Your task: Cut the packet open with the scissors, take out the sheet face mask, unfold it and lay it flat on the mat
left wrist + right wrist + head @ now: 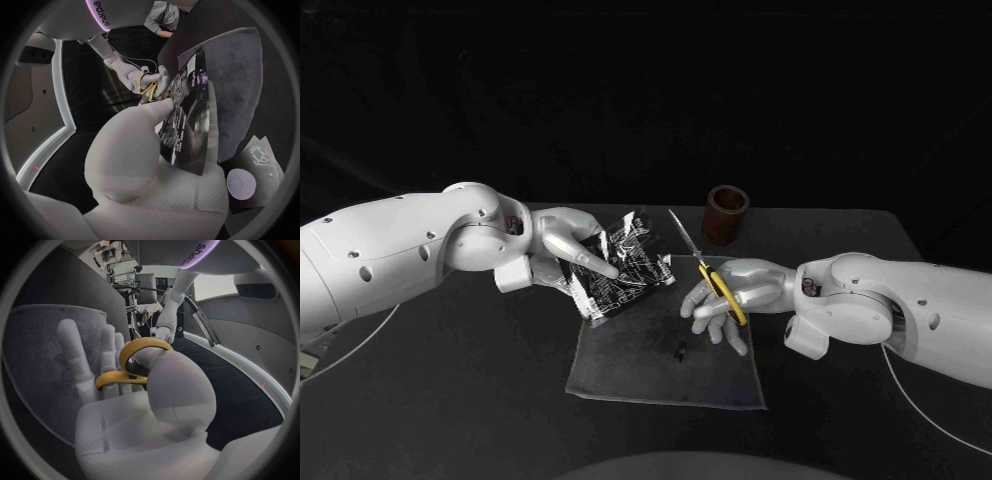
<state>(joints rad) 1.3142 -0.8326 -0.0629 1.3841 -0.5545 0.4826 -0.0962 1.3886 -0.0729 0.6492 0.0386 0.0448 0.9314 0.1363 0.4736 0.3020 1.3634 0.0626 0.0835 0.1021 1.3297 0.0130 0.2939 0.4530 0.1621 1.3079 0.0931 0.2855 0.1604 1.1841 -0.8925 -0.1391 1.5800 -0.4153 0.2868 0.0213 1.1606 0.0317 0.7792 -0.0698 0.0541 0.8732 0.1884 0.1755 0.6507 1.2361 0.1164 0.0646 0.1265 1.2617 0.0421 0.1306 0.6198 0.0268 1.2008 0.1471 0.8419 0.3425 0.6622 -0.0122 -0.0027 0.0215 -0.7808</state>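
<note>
Right, we're looking down on the matte black table (444, 400), and behind its far edge the upper half of the frame is plain black backdrop. A thin white cable trails across the tabletop beside each arm. A dark grey rectangular fabric mat (668, 365) lies flat at lower centre, one short edge toward us.

Just left of centre, the left hand (567, 245) grasps the glossy black foil packet with white print (629, 262), holding it tilted over the mat's far left corner. In the left wrist view we see the fingers (164, 104) pressed against the printed face of the packet (187, 115), with the mat (240, 90) beyond it.

Just right of centre, the right hand (733, 292) grips the yellow-handled steel scissors (708, 275). The blades point toward the top of the frame, close beside the packet's right edge; we cannot tell whether they touch. The right wrist view shows the yellow loops (140, 347) hooked around the fingers (74, 355), above the mat (44, 350).

At upper centre, a brown upright cylinder (724, 214) stands near the table's far edge.
</note>
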